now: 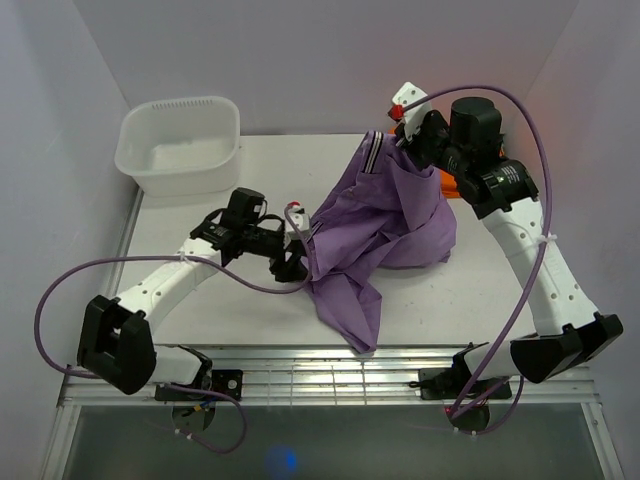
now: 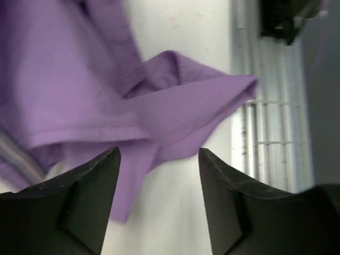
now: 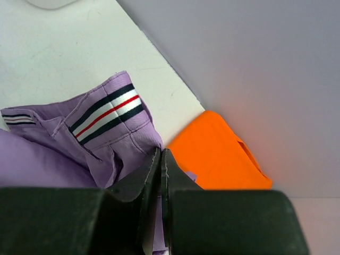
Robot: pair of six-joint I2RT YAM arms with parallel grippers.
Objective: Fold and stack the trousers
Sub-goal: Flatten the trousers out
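While right fingers [image 3: 183, 187] pinch the trousers [image 1: 385, 215] near their striped waistband [image 3: 106, 112], left fingers [image 2: 74, 207] stand apart.

**Camera setup: three views**

In the top external view we are looking down from above and behind the arm bases, far enough back to take in the whole table [image 1: 270, 170]. On the left wrist we are sitting close over the tabletop, looking past the left gripper [image 2: 159, 156], with the slatted rail [image 2: 271, 143] at the right of the view. On the right wrist we are looking past the right gripper [image 3: 161, 154], very close, toward the back wall. All three views are sharing the trousers [image 1: 385, 215]; the top and right wrist views are also sharing the orange cloth [image 3: 218, 154].
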